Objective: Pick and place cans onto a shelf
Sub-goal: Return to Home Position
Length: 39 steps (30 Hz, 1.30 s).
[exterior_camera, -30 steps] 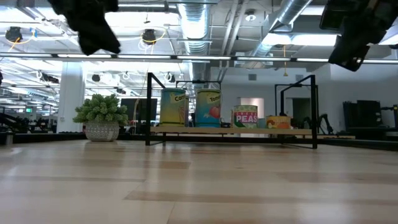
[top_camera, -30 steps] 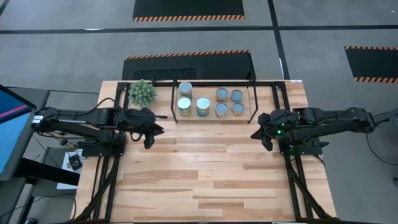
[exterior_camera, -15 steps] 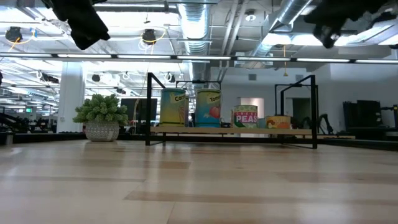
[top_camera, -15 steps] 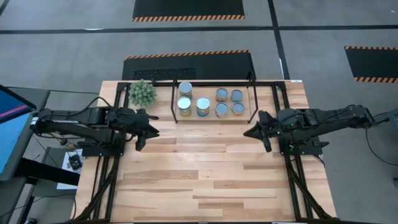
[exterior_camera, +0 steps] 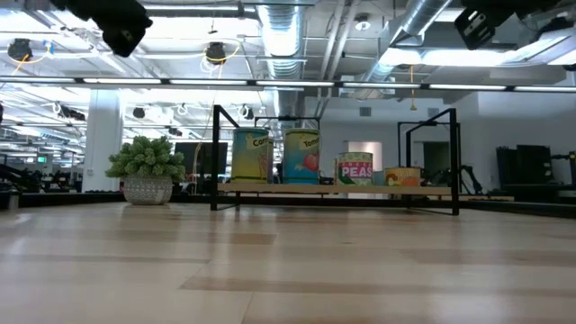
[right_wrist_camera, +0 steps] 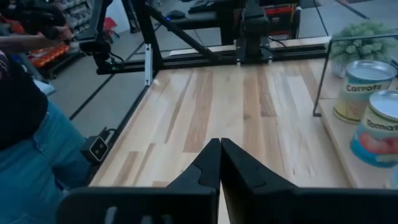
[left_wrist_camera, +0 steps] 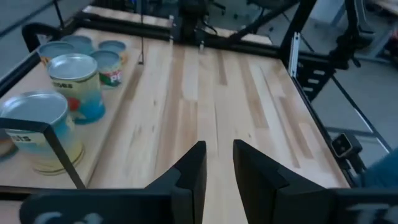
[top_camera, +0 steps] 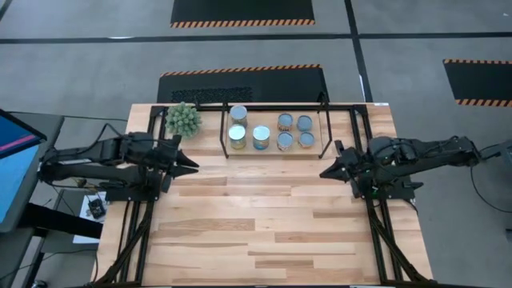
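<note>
Seven cans stand upright on the light wood board of the low black-railed shelf (top_camera: 272, 152) at the table's far middle: one (top_camera: 238, 114), two larger ones (top_camera: 238, 138) (top_camera: 262, 138) and four small ones around (top_camera: 295, 131). The low view shows the labelled cans (exterior_camera: 252, 153) (exterior_camera: 301, 153) (exterior_camera: 355, 168). My left gripper (top_camera: 192, 164) hovers left of the shelf, its fingers (left_wrist_camera: 193, 171) a narrow gap apart and empty. My right gripper (top_camera: 324, 172) hovers right of the shelf, shut and empty (right_wrist_camera: 219, 149). Both are high above the table.
A spiky green potted plant (top_camera: 183, 119) stands at the shelf's left end. The black frame (top_camera: 144, 208) runs along the table's sides. A person in dark top and jeans (right_wrist_camera: 25, 124) is beside the table. Bare wood (top_camera: 264, 216) lies in front of the shelf.
Both grippers have risen. My left gripper has drawn back toward the table's left edge. Each gripper's fingers have stayed as far apart as before. The cans have stayed where they were.
</note>
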Tool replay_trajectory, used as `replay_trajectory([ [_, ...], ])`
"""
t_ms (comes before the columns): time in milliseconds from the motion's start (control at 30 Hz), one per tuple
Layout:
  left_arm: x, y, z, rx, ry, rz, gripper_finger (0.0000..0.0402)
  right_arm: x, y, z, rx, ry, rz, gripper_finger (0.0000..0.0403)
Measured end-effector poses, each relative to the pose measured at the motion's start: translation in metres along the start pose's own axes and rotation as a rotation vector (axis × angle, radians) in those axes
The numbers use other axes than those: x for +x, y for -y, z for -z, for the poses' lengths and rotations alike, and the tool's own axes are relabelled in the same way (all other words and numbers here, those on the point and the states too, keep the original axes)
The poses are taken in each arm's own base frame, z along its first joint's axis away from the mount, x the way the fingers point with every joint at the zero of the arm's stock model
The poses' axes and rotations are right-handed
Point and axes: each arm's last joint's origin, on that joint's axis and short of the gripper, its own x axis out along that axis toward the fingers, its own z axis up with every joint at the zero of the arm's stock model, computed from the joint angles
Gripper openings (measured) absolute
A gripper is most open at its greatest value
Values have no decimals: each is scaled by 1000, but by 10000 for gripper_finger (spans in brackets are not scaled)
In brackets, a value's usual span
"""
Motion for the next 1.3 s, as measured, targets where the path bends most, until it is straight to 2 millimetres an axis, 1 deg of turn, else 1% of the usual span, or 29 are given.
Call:
replay_trajectory([
  [167,0,-5,20,-12,94,3,68,-6,0,2,-1,2,1,33],
  [300,2,-7,37,-49,155,11,68,-8,2,14,-1,8,0,33],
  [400,3,-9,44,-89,232,4,68,-6,3,25,-4,48,-6,33],
  [467,4,-12,47,-131,285,-46,68,-7,5,33,-7,88,-13,33],
  [567,7,-16,59,-158,304,-123,68,-7,7,49,2,125,-19,33],
  [700,12,-18,66,-149,383,-102,68,-6,10,69,34,185,-32,33],
  [867,19,-22,81,-155,431,-104,68,-6,12,86,31,255,-45,33],
  [967,21,-24,89,-196,449,-130,68,-8,13,91,30,285,-50,33],
  [1100,21,-27,96,-213,491,-160,68,-12,13,92,13,315,-53,33],
  [1200,23,-28,103,-203,552,-152,68,-15,13,92,-24,327,-49,33],
  [1300,25,-29,111,-203,583,-142,68,-16,13,92,-24,329,-50,33],
])
